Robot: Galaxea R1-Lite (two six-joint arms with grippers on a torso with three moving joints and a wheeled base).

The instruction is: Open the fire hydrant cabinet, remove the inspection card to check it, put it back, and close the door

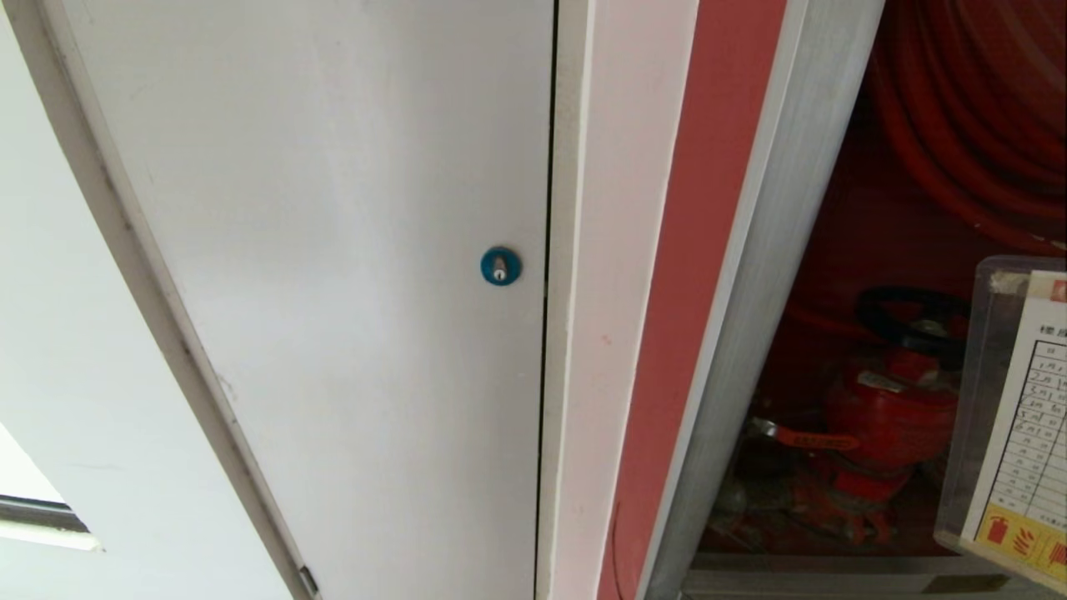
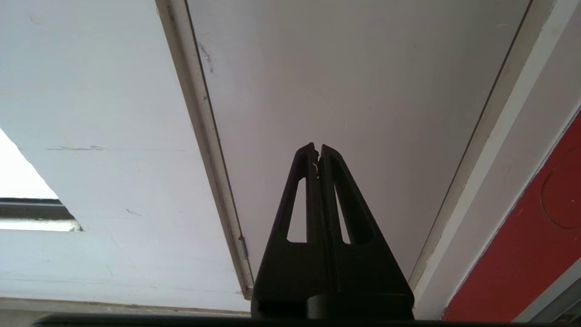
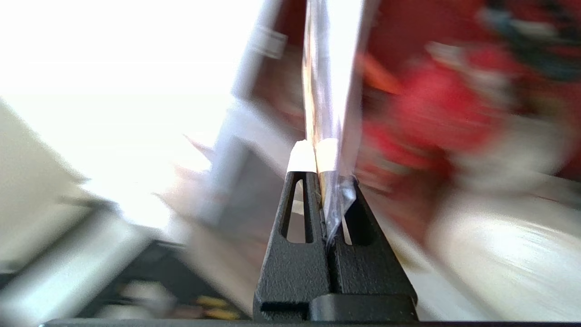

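— Jaws first: how are they standing?

— Right gripper (image 3: 314, 156) is pinching its white-tipped fingers (image 3: 301, 159) together on the inspection card (image 3: 333, 81). In the right wrist view the card, inside a clear plastic sleeve, is running edge-on straight up from between the tips. Left gripper (image 2: 317, 150) is sitting with its black fingers pressed together, gripping nothing.

— Where is the left one pointing?

— It is facing the plain white panel (image 2: 354, 81) beside the cabinet, with its tips clear of the surface.

— And where is the card showing from the head?

— It is showing at the right edge of the head view (image 1: 1029, 417), tilted, with its printed grid of small rows and a yellow strip with fire symbols at its lower end. It is hanging in front of the open fire hydrant cabinet (image 1: 750, 275), whose brushed silver frame is standing beside a red strip.

— What is showing inside?

— A red hydrant valve (image 1: 888, 421) with a black handwheel is sitting low in the red interior, and a red hose (image 1: 975, 108) is coiling above it. I cannot tell whether the card is touching anything in there.

— And the white panel?

— It is filling the left and middle of the head view, carrying a blue round lock (image 1: 500, 266) near its right edge.
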